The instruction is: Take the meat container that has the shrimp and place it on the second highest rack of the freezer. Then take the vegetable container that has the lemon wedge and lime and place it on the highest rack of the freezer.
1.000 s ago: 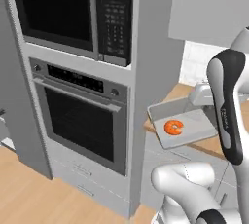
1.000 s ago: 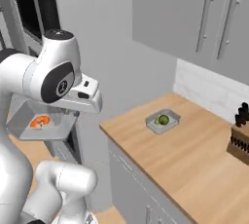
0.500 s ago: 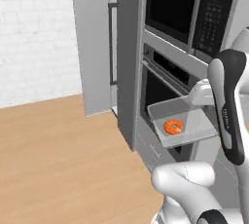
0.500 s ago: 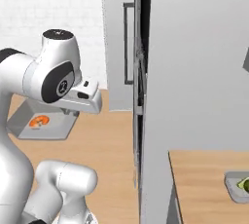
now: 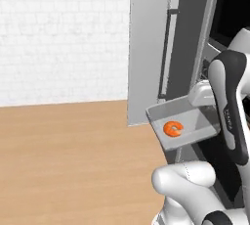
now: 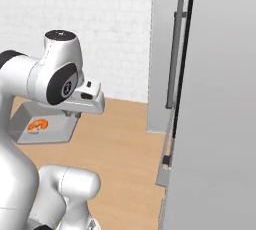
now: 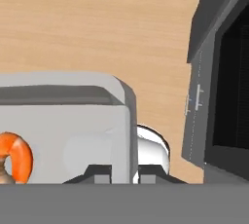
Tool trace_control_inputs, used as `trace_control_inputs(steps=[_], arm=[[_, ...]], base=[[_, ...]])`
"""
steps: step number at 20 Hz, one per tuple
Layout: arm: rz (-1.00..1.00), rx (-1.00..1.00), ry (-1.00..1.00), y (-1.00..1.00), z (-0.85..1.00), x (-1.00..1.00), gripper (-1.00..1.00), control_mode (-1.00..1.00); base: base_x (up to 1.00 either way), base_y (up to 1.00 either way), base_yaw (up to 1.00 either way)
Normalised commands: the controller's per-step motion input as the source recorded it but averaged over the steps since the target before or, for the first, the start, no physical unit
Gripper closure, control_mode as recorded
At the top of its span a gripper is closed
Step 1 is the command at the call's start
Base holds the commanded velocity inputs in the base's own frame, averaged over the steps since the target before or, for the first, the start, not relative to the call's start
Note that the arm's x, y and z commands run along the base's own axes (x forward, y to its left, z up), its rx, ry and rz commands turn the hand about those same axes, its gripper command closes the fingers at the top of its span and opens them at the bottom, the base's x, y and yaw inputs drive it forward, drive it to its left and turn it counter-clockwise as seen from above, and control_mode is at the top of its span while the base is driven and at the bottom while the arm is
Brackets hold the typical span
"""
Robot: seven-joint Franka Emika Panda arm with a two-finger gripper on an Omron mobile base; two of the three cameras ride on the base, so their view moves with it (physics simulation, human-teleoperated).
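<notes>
No writing on meat container point(image 5: 188, 128)

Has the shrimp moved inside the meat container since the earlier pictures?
No. The shrimp lies at the same spot in the meat container; only the base drove, so the background shifted.

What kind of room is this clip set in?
Likely a rendered kitchen: a tall grey freezer cabinet with a long dark vertical bar handle, a wood-plank floor, and a shallow grey tray holding an orange shrimp.
</notes>
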Motion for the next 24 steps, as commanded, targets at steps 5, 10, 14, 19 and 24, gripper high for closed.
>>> trace_control_inputs(steps=[5, 10, 14, 19, 24], arm=[[0.00, 0.00, 0.00, 0.00, 0.00, 0.00, 1.00, 1.00], [0.00, 0.00, 0.00, 0.00, 0.00, 0.00, 1.00, 1.00], [0.00, 0.00, 0.00, 0.00, 0.00, 0.00, 1.00, 1.00], [0.00, 0.00, 0.00, 0.00, 0.00, 0.00, 1.00, 1.00], [0.00, 0.00, 0.00, 0.00, 0.00, 0.00, 1.00, 1.00]], base=[[1.00, 0.00, -0.03], [1.00, 0.15, -0.26], [0.89, 0.69, -0.32], [0.43, 0.99, -0.51], [0.45, 0.68, -0.67]])
